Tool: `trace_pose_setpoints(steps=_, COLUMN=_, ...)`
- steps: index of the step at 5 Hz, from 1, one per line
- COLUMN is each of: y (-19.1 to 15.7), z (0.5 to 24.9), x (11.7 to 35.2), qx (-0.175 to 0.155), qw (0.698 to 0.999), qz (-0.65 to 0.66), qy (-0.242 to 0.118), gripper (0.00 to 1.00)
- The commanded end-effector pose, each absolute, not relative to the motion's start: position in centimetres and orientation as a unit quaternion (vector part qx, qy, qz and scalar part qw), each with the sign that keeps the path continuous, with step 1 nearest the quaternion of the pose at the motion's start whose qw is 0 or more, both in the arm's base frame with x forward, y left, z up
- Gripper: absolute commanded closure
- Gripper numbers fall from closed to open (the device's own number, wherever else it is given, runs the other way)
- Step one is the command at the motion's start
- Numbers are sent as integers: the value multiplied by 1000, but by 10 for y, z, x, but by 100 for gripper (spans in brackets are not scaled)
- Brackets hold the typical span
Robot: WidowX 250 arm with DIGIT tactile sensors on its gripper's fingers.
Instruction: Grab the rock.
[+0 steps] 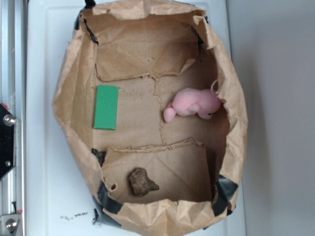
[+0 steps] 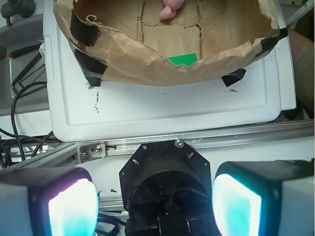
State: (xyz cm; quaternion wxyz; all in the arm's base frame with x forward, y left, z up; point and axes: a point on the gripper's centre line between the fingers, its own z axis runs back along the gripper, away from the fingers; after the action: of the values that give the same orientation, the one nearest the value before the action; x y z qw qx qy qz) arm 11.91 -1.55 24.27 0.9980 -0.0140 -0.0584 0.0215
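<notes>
rock (image 1: pixel 142 181): dark brown, lumpy, rough, lay on creased paper flap
bag (image 1: pixel 74 147): crumpled brown paper, black-taped
gripper (image 2: pixel 153 196): glowing pads stood apart, empty

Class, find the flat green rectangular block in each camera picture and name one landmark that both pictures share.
Exterior view: the flat green rectangular block lies on the floor of the brown paper bag, left of centre.
Wrist view: only a green sliver of the block peeks over the bag's near rim, upper middle.
Shared landmark: the pink plush toy, seen at the wrist view's top edge.
</notes>
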Motion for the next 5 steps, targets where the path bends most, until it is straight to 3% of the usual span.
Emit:
trace_pose_setpoints(steps=1, y=-16, z=243, x=119, qx=-14, qw=998, qz=21, qy=-58, gripper=0)
trace_pose_setpoints(steps=3, y=12, z=226, x=220, qx=-17, qw=993, qz=-31, qy=-112, gripper=0)
trace_pose_setpoints(steps=4, y=20, z=212, x=271, qx=-27, qw=990, qz=-68, qy=-118, gripper=0)
trace_pose_setpoints(steps=5, y=28, z=183, x=305, qx=-25, qw=991, qz=-87, qy=-103, gripper=0)
